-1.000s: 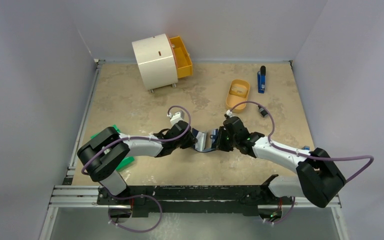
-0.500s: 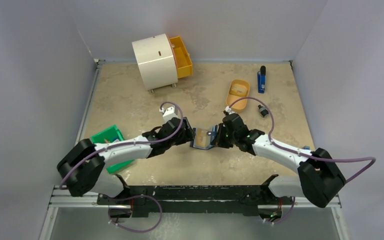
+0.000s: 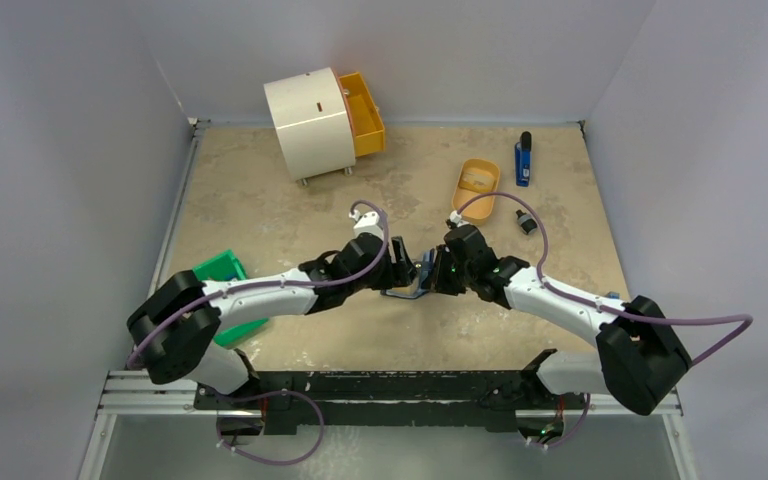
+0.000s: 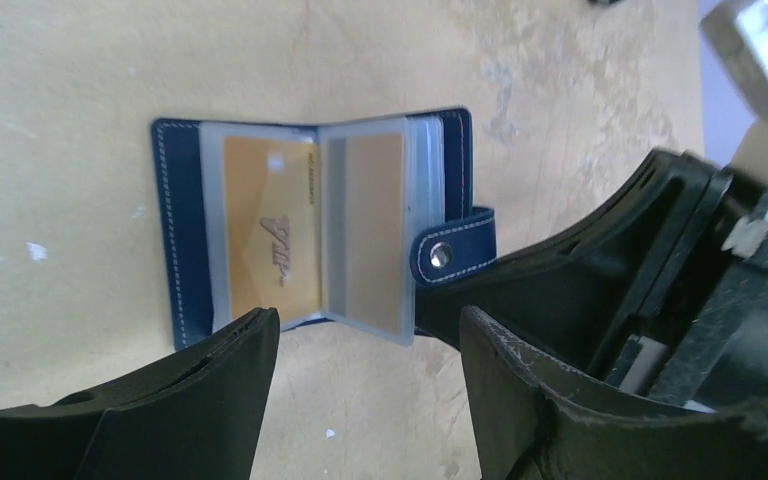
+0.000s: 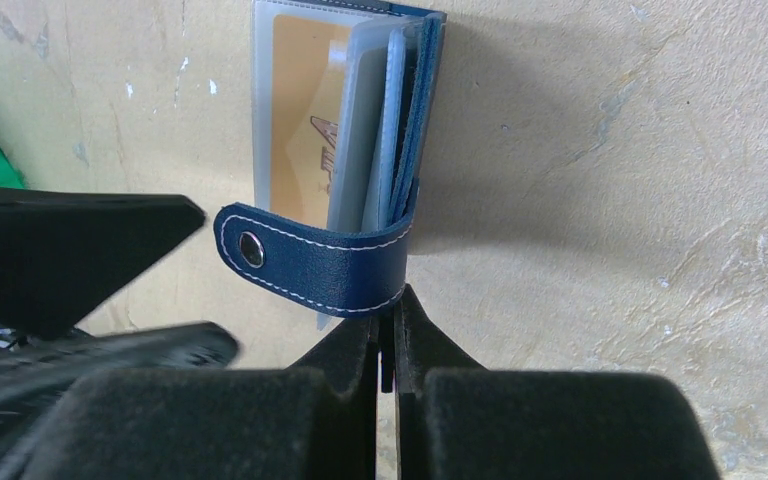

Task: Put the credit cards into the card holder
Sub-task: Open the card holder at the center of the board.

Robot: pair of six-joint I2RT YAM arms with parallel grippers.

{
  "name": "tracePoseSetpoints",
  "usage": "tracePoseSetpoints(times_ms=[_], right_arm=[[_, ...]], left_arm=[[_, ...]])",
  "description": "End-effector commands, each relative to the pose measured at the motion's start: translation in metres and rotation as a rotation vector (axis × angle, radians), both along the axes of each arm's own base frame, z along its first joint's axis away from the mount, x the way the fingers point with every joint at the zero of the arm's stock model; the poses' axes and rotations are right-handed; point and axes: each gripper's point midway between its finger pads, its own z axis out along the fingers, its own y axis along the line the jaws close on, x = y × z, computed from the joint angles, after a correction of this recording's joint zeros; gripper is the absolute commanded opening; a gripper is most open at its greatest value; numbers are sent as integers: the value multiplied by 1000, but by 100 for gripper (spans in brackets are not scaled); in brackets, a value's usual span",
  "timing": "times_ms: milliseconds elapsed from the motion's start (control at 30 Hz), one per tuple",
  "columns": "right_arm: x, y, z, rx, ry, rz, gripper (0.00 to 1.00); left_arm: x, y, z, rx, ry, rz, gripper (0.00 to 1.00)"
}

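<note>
Card holder [image 4: 182,230] lies open mid-desk, nearer the front edge; right claw [image 5: 388,335] is pinched tight on its cover by the snap tab [image 5: 310,262], likely propping the sleeves [image 4: 365,230] open. Left claw [image 4: 365,330] hangs wide and empty just above. One credit card [image 4: 265,235] sits sleeved; orange oval tray [image 3: 476,187] stands toward the far right corner, a blue tool between

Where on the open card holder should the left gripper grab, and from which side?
The bare navy cover strip opposite the snap tab, from above: that half of the card holder lies flat; the right gripper pinches the tab side.
</note>
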Motion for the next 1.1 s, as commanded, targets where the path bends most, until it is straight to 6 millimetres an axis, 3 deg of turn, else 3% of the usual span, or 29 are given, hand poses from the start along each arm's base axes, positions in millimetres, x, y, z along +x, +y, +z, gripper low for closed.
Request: tracePoseSetpoints(times_ms=[0, 267, 433, 733, 1067], right_arm=[[16, 9, 23, 30, -66, -2, 0], [16, 10, 23, 34, -65, 5, 0], [15, 10, 23, 37, -66, 6, 0], [10, 5, 19, 26, -57, 1, 0], [-5, -2, 7, 20, -15, 7, 0]], left_arm=[[-1, -30, 18, -40, -52, -98, 66], [0, -35, -2, 10, -26, -112, 64], [4, -33, -20, 72, -6, -97, 58], [13, -14, -42, 183, 8, -12, 26], [13, 5, -53, 243, 21, 48, 7]])
